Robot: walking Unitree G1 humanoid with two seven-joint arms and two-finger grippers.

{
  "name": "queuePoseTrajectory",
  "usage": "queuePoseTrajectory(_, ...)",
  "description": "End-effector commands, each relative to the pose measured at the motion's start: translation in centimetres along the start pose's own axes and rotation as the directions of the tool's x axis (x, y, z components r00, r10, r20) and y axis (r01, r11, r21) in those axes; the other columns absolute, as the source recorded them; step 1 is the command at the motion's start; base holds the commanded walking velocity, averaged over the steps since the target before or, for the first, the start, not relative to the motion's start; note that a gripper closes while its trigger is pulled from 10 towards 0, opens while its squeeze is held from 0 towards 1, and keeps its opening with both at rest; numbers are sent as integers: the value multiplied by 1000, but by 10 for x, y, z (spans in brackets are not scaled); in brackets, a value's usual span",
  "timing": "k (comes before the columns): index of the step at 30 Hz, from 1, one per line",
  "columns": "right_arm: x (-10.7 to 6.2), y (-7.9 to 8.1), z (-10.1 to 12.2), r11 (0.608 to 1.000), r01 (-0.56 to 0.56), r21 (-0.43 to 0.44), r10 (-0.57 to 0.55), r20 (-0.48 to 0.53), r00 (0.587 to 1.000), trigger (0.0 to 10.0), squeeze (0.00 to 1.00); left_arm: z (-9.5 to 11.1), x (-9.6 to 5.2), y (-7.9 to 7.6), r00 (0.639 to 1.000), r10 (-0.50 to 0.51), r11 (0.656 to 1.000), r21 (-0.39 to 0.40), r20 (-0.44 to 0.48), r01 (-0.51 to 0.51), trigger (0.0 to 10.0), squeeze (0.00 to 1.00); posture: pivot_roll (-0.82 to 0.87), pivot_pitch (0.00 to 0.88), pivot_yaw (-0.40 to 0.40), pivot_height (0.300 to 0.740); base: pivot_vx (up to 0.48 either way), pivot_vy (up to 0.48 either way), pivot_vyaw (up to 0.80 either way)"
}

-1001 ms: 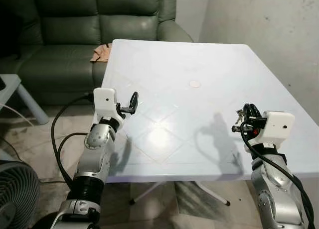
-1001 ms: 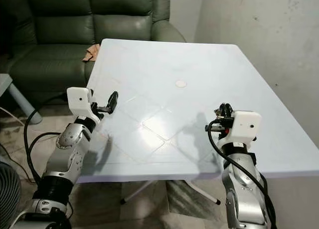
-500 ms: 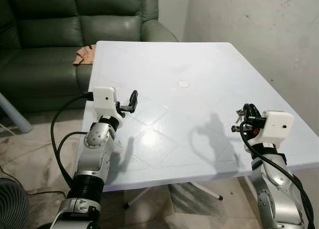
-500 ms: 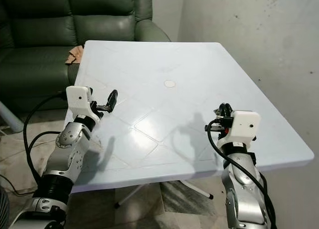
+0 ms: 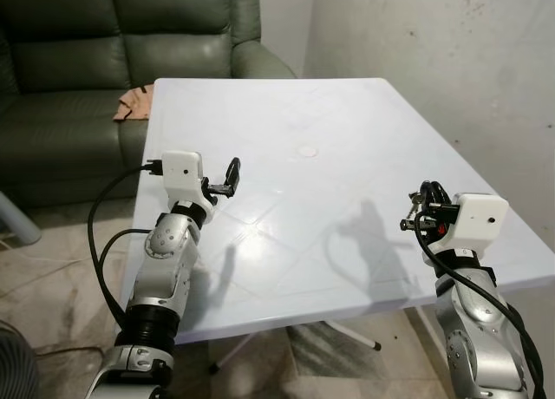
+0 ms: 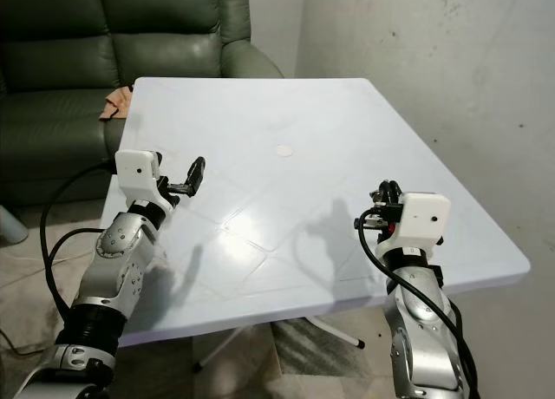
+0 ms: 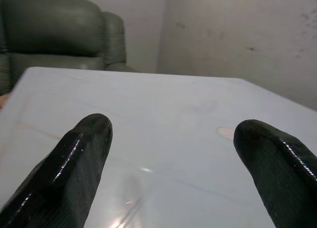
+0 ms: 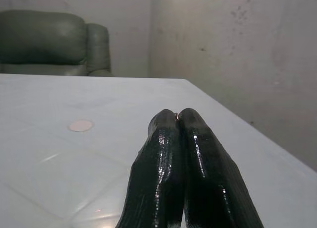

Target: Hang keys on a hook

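Note:
My right gripper (image 5: 418, 206) is held over the near right corner of the white table (image 5: 286, 113). Its fingers are pressed together (image 8: 177, 114). A small bunch of metal, which looks like the keys (image 5: 421, 195), shows at the fingers, with a thin coppery glint between the tips in the right wrist view. My left gripper (image 5: 231, 177) hovers over the table's near left part, open with nothing between its fingers (image 7: 84, 148).
A small round disc (image 5: 307, 151) lies in the middle of the table. A dark green sofa (image 5: 87, 61) stands behind the table, with a brown cloth (image 5: 132, 104) on its seat. A stained grey wall (image 5: 451, 69) runs along the right. Tiled floor lies around the table.
The whole picture has shifted: table and sofa slid left and the wall fills more of the right, so the camera moved. Both arms keep their pose.

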State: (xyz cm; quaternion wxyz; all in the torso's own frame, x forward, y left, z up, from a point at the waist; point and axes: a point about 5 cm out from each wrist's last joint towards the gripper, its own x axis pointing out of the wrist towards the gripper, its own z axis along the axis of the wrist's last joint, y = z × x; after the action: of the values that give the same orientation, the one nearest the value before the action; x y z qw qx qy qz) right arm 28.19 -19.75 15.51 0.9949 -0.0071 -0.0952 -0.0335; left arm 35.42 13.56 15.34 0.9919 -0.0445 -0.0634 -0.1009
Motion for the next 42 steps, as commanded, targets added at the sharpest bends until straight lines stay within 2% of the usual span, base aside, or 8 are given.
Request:
queuePoseTrajectory(1,0,0,0,1000,10,5,-10,-6,1000,10000,0,2,0,0,1000,14,999,-31,11,-14,10000,0,11,68,-18,740,0,0,-750)
queuePoseTrajectory(4,-1,0,0,1000,9,5,-9,-7,1000,10000,0,1,0,1,1000,19,1000,-12,-3,-19,10000,0,11,68,-17,740,0,0,-754)
queuePoseTrajectory(42,-5,1,-5,1000,10,9,-9,-25,1000,10000,0,-2,-3,-5,1000,-3,1000,6,-23,3,10000,0,13,63,-10,740,0,0,-756)
